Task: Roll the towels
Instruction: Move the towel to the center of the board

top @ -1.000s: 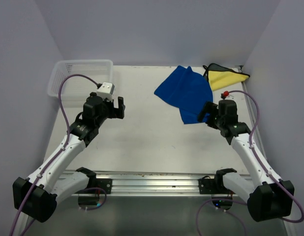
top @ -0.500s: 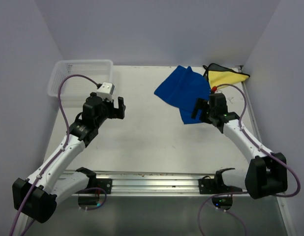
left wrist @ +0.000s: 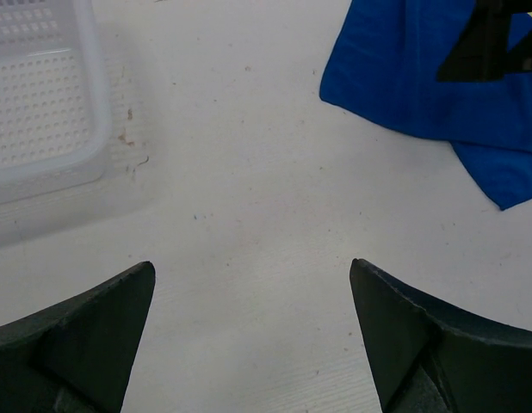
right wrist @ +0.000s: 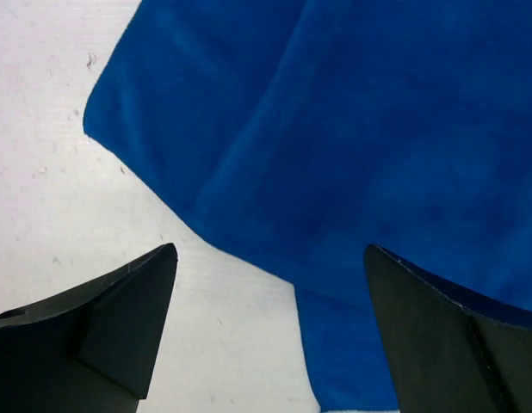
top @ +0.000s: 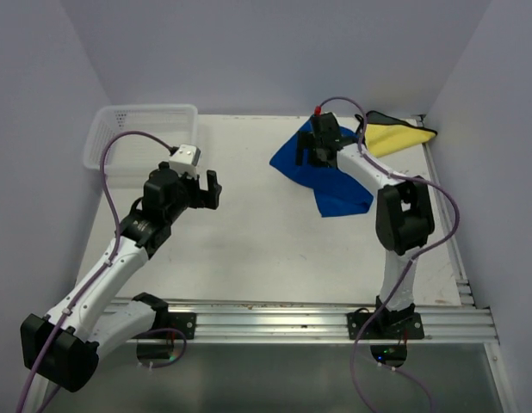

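So here's where we're at: the blue towel (top: 339,191) is lying loose and unrolled on the far right part of the surface (top: 249,249), with a couple of soft folds running across it. The yellow towel (top: 395,136), the one with the dark edging, sits bunched in the far right corner just beside the blue one. We can't tell if the two touch, because the right arm crosses over that spot.

The right claw (right wrist: 268,258) is reached out over the near-left edge of the blue towel. Its jaws are spread wide with nothing between them, so it's released and not gripping anything. From its wrist view we see blue cloth filling most of the frame, with bare surface to the left. The fingertips don't touch the cloth.

The left claw (left wrist: 251,267) hangs over bare surface on the left side, well apart from both towels. Its jaws are spread wide too and hold nothing. The white mesh basket (top: 102,138) sits in the far left corner, near that claw.
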{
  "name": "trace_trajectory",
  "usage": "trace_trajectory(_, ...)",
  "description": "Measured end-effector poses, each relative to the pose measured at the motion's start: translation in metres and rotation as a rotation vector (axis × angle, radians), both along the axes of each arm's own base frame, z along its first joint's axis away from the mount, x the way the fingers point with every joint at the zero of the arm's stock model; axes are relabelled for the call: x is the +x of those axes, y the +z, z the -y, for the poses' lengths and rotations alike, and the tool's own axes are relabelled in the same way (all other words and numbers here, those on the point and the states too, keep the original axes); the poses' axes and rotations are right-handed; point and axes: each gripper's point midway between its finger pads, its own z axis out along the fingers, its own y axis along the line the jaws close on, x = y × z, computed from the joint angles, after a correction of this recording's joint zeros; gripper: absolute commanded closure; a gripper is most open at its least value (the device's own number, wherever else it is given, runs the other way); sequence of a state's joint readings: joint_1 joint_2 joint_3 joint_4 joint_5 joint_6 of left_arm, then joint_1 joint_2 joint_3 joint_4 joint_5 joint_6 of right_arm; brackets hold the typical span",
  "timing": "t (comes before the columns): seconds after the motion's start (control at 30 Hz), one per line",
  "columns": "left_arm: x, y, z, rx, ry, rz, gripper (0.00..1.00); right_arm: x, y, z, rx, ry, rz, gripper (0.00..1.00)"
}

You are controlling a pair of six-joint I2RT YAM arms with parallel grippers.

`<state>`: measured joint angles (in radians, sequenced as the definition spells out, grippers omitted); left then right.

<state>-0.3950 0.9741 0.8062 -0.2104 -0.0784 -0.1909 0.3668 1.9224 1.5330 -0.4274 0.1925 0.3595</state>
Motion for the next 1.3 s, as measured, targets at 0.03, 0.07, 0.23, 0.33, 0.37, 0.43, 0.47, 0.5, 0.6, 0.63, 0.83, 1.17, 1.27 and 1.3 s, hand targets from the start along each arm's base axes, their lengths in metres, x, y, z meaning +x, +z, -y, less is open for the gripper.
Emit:
trace_trajectory(0.03, 0.000, 0.001, 0.000, -0.002, -0.002, 0.001, 0.00, 0.008, -0.005, -0.006, -0.012, 0.012, -0.008, 0.09)
trace_trajectory(0.07, -0.001, 0.001, 0.001, -0.004, -0.006, 0.002, 0.01, 0.015, -0.011, -0.013, -0.024, 0.028, -0.016, 0.17)
trace_trajectory(0.23, -0.003, 0.002, 0.006, -0.021, -0.028, -0.002, 0.00, 0.032, -0.037, -0.058, -0.060, 0.140, -0.047, 0.29)
trace_trajectory(0.33, -0.004, 0.002, 0.008, -0.025, -0.039, -0.004, 0.01, 0.036, -0.048, -0.088, -0.077, 0.209, -0.045, 0.30)
trace_trajectory(0.37, -0.004, 0.002, 0.008, -0.026, -0.040, -0.004, 0.00, 0.035, -0.052, -0.098, -0.082, 0.233, -0.047, 0.30)
trace_trajectory(0.43, -0.004, 0.002, 0.009, -0.028, -0.045, -0.004, 0.00, 0.037, -0.055, -0.117, -0.090, 0.272, -0.036, 0.30)
trace_trajectory(0.47, -0.004, 0.002, 0.009, -0.028, -0.046, -0.005, 0.00, 0.038, -0.057, -0.126, -0.096, 0.289, -0.035, 0.35)
trace_trajectory(0.5, -0.004, 0.002, 0.009, -0.029, -0.047, -0.005, 0.01, 0.040, -0.057, -0.136, -0.101, 0.305, -0.025, 0.38)
trace_trajectory(0.6, -0.005, 0.002, 0.011, -0.033, -0.056, -0.007, 0.00, 0.045, -0.062, -0.146, -0.128, 0.310, -0.006, 0.42)
trace_trajectory(0.63, -0.005, 0.002, 0.011, -0.035, -0.060, -0.007, 0.00, 0.045, -0.065, -0.145, -0.145, 0.302, -0.006, 0.42)
trace_trajectory(0.83, -0.007, 0.002, 0.015, -0.045, -0.081, -0.011, 0.01, 0.056, -0.079, -0.125, -0.217, 0.247, -0.009, 0.43)
trace_trajectory(1.17, -0.009, 0.002, 0.019, -0.058, -0.100, -0.017, 0.01, 0.073, -0.082, -0.119, -0.216, 0.221, 0.014, 0.53)
trace_trajectory(1.27, -0.009, 0.002, 0.020, -0.066, -0.103, -0.020, 0.00, 0.075, -0.083, -0.122, -0.193, 0.225, 0.015, 0.63)
trace_trajectory(1.3, -0.010, 0.002, 0.021, -0.067, -0.105, -0.020, 0.00, 0.075, -0.084, -0.121, -0.188, 0.223, 0.014, 0.65)
